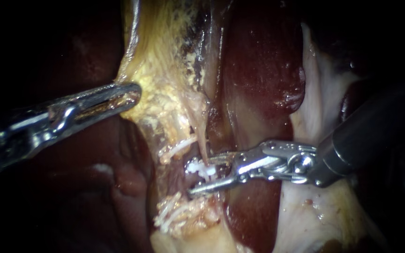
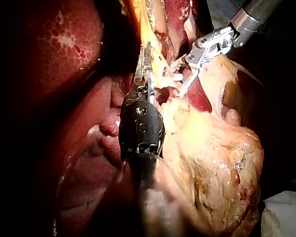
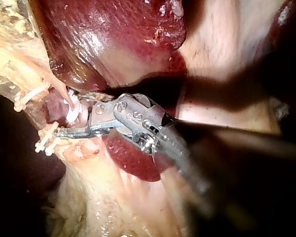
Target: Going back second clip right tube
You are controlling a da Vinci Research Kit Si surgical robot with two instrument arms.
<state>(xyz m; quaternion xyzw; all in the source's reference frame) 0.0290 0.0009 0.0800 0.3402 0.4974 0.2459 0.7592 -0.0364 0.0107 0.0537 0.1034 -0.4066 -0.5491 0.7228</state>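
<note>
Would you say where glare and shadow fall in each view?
Endoscope view: glare on the right instrument, the left half dark. Left wrist view: wet shine on the liver, left instrument shadowed. Right wrist view: a shadow band beside the shaft.

No legible text, no labels, no numbers, no signs on any tissue
</note>
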